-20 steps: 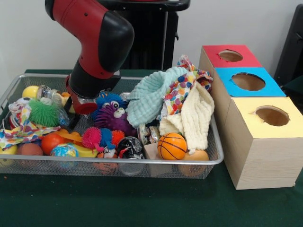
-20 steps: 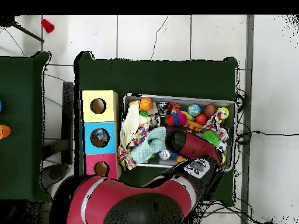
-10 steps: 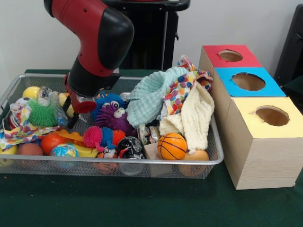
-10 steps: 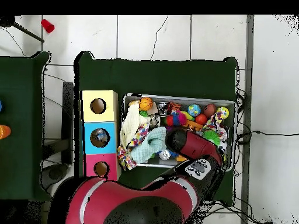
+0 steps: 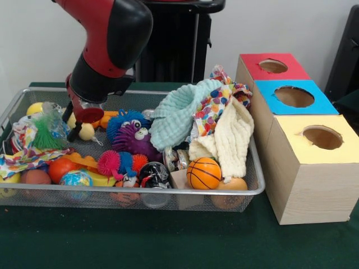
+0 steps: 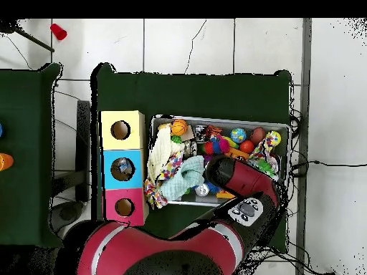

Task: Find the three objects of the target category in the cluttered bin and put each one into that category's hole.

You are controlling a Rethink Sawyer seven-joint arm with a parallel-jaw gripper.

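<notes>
Mesh bin (image 5: pixel 140 191) on a green table (image 5: pixel 168 241), crowded with toys and cloths. Arm (image 5: pixel 109 39) descends from above into the bin's left half; its gripper (image 5: pixel 78 120) hangs just over the bin floor, to the right of a green spiky ball (image 5: pixel 46 134). One dark finger shows at the left of the red wrist, and the jaws are wide open. A small cream ball (image 5: pixel 86 131) lies right beside the fingertip.

Centre of bin: purple fuzzy toy (image 5: pixel 134 140) with a blue one (image 5: pixel 124 119) behind it, and a pink spiky ball (image 5: pixel 109 163) in front. Front edge: small basketball (image 5: pixel 203 172), globe ball (image 5: pixel 76 179), orange ball (image 5: pixel 60 168). Right half: mint cloth (image 5: pixel 178 115), dotted cloth (image 5: pixel 216 106) and cream cloth (image 5: pixel 227 140), piled and draped upward toward the bin's right rim.

Beside the bin on the right stand three wooden boxes in a row, each with a round hole on top: red box (image 5: pixel 271 67) farthest, blue box (image 5: pixel 294 96) in the middle, yellow box (image 5: pixel 320 140) nearest. In the overhead view the blue hole (image 6: pixel 122 169) shows something inside; the arm covers much of the bin.
</notes>
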